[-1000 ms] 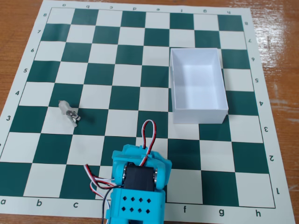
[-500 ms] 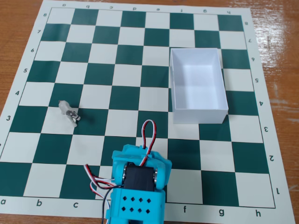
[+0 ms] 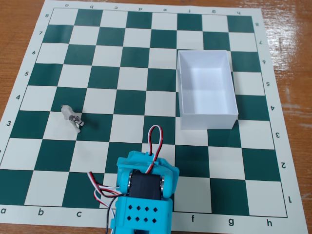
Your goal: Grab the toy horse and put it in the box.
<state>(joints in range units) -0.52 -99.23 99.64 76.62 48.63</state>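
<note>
Horse position: the toy horse (image 3: 71, 116) is seen in the fixed view on the left part of the chessboard (image 3: 146, 63), lying at the meeting of a white square and a green one, in the third rank up from the near edge.
Horse long axis: it runs on a slant, from upper left to lower right in the picture.
Horse direction: a pale rounded end is turned toward the upper left and a darker grey-marked end toward the lower right; head and tail cannot be told apart at this size.
Horse posture: whether it stands or lies on its side cannot be told.
Box: the box (image 3: 206, 119) is set on the right half of the board, open side up, its long sides running away from the camera; its white floor is shown bare.
Horse and box: they are well apart, with several squares between them.
Arm: the blue arm (image 3: 144, 195) is seen at the bottom centre, with red, white and black wires looped over it.
Pincer: the fingers are not shown in this view, so its opening cannot be told.
Board setting: the board is laid on a wooden table (image 3: 19, 19).
</note>
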